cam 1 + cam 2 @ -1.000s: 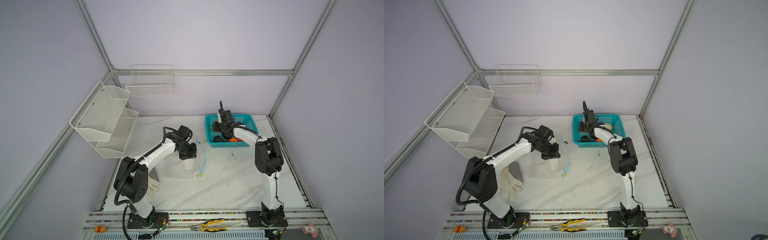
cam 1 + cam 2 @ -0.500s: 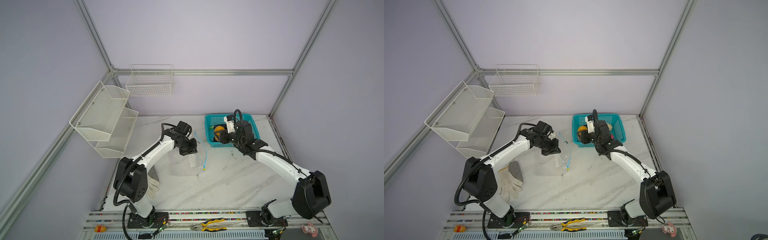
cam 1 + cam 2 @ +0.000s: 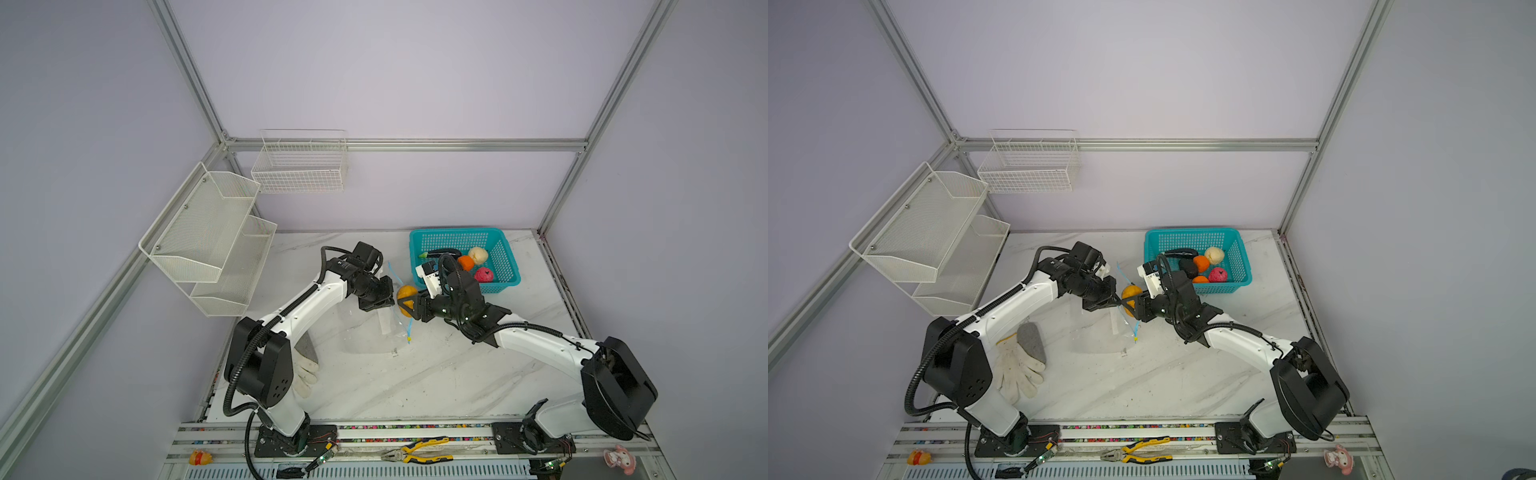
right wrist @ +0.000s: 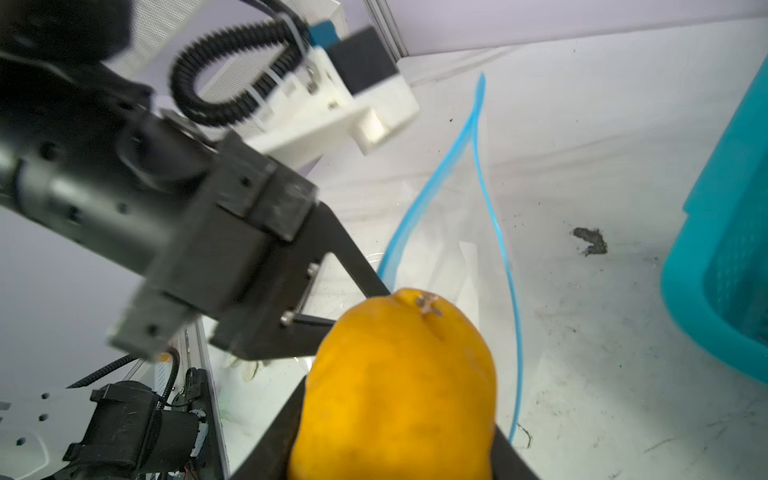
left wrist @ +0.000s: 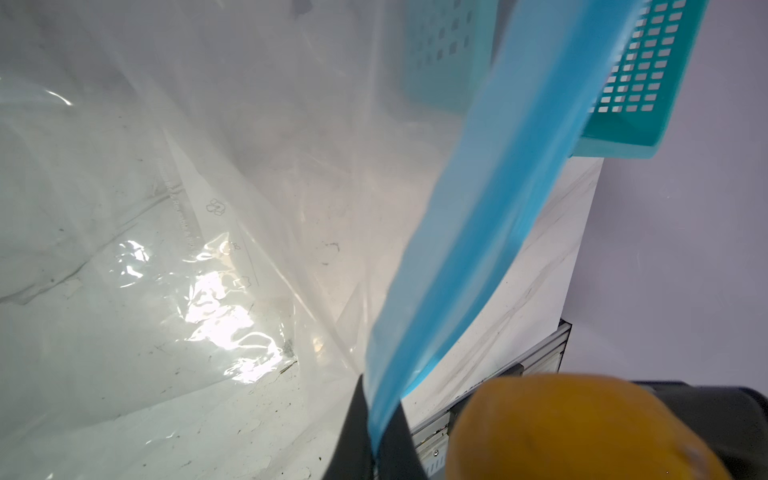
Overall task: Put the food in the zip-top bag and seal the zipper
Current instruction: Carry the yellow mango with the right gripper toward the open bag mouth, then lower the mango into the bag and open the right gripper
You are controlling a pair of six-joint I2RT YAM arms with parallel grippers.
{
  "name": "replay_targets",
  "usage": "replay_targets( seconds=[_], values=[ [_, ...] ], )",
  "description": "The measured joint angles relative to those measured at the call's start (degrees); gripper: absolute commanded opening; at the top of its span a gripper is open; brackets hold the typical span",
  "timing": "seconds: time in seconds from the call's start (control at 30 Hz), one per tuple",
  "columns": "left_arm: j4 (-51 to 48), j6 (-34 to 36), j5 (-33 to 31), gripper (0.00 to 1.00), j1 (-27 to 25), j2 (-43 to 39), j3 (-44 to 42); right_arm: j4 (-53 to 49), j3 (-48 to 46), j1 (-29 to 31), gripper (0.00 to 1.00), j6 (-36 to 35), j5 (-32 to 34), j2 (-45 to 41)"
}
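At the clear plastic zip-top bag's (image 3: 365,337) mouth, the right gripper (image 3: 406,306) clamps a yellow-orange toy fruit (image 3: 404,291) — left gripper (image 3: 384,299) pinches the light-blue zipper strip (image 5: 478,249); bag looks empty, unsealed.

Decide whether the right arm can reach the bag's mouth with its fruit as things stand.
Probably yes. The left gripper pinches the zipper, holding the mouth of the zip-top bag open; the yellow-orange fruit in the right gripper sits beside it, nothing between.
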Motion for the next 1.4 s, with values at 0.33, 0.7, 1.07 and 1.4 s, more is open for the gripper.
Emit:
replay_targets(
  seconds=[0.33, 0.7, 1.07, 1.4],
  values=[
    [0.52, -1.46, 1.92, 0.0, 0.0, -3.23, 0.0, 2.36, -1.68, 0.0, 0.48, 0.0, 1.38, 4.26],
    [2.58, -2.91, 4.26, 0.0, 0.0, -4.46, -0.22, 0.42, 3.48, 0.33, 0.59, -0.83, 4.9, 6.78],
    [4.07, -2.97, 5.46, 0.0, 0.0, -5.44, -1.11, -4.28, 4.74, 0.63, 0.78, -1.22, 7.87, 7.5],
    [5.86, -4.0, 5.92, 0.0, 0.52, -5.53, -4.04, -8.7, 5.95, 0.61, 0.78, -1.22, 10.23, 4.31]
  ],
)
